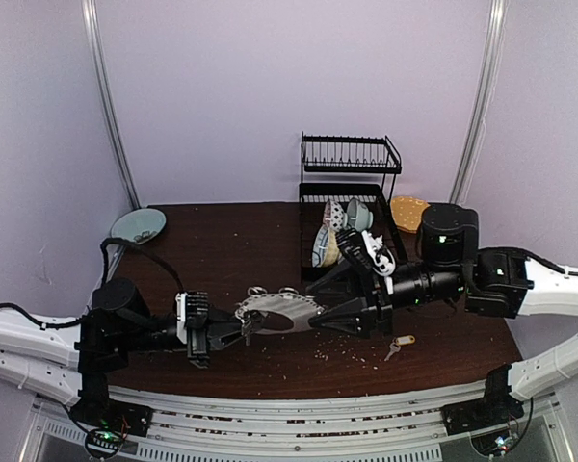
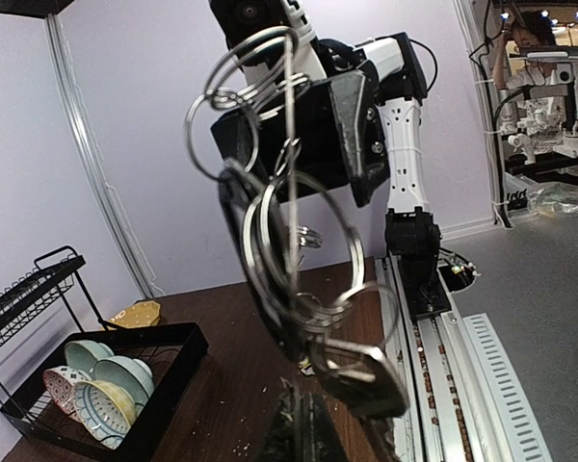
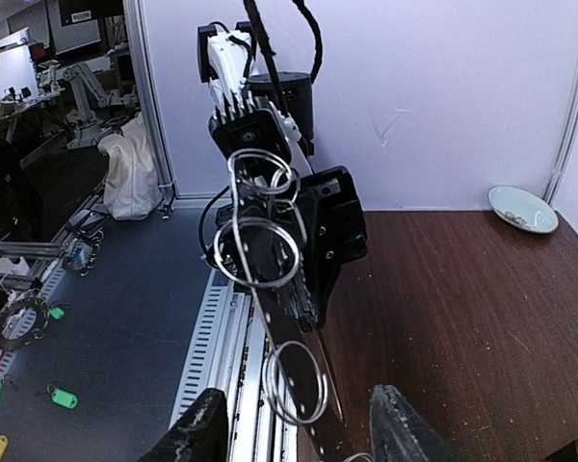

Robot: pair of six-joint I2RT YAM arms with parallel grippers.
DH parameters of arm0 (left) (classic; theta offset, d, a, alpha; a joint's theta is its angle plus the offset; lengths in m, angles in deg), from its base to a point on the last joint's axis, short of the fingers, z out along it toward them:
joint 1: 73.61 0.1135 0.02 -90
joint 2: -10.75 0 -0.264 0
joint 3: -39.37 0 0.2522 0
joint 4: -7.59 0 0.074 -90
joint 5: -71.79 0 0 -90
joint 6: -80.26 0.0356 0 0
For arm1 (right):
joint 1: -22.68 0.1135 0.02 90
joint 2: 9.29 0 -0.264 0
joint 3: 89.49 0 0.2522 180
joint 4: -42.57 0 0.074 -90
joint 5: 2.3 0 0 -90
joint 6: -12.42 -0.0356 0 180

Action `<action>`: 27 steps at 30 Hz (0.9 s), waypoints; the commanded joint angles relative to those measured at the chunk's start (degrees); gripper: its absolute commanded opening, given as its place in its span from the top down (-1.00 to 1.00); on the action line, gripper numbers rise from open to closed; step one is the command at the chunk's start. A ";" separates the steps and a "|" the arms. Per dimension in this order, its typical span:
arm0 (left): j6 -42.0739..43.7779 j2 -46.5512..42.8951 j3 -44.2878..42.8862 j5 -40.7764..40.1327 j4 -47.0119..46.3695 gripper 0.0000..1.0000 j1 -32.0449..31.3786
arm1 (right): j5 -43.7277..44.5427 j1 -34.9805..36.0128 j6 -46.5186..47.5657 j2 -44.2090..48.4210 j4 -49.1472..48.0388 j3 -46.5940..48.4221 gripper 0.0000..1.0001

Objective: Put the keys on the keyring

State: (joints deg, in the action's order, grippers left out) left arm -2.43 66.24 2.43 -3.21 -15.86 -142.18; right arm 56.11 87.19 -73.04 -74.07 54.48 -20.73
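The keyring (image 1: 275, 313), a large thin grey hoop with small rings dangling from it, is held above the table between the two arms. My left gripper (image 1: 239, 328) is shut on its left edge. In the left wrist view the hoop (image 2: 291, 207) stands edge-on above the closed fingers (image 2: 303, 433). My right gripper (image 1: 315, 306) is open, with its jaws on either side of the hoop's right edge. In the right wrist view the hoop (image 3: 281, 327) runs between the spread fingers (image 3: 197, 433). The keys (image 1: 399, 345), a silver key on a yellow tag, lie on the table to the right, in neither gripper.
A black dish rack (image 1: 352, 217) with several bowls stands at the back right, and it also shows in the left wrist view (image 2: 96, 385). A yellow object (image 1: 409, 210) lies beside it. A pale green plate (image 1: 138, 224) sits at the back left. Crumbs are scattered over the brown table.
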 commanded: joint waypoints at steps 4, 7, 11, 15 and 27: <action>-1.59 -1.28 -2.92 4.76 -2.52 1.00 0.00 | -0.52 -0.24 6.02 8.47 0.93 -2.30 -0.09; -2.01 -1.36 -3.36 4.50 -1.69 1.00 0.02 | 3.07 -0.26 5.94 9.10 1.89 -1.42 0.04; -2.06 -1.75 -3.32 3.43 -1.42 1.00 0.02 | 2.92 -0.03 5.87 8.23 3.87 1.26 0.19; -2.14 -1.47 -3.77 3.30 -0.61 1.00 0.02 | 3.77 1.22 6.47 6.47 3.63 2.58 0.27; -2.10 -0.50 -4.29 2.37 -0.24 1.00 0.02 | 0.40 2.08 8.13 5.48 2.84 2.26 0.46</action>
State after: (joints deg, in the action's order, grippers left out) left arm -3.96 65.58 0.62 -0.41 -13.67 -142.18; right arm 57.79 88.94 -64.56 -69.17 59.73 -18.65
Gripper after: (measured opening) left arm 0.006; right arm 0.317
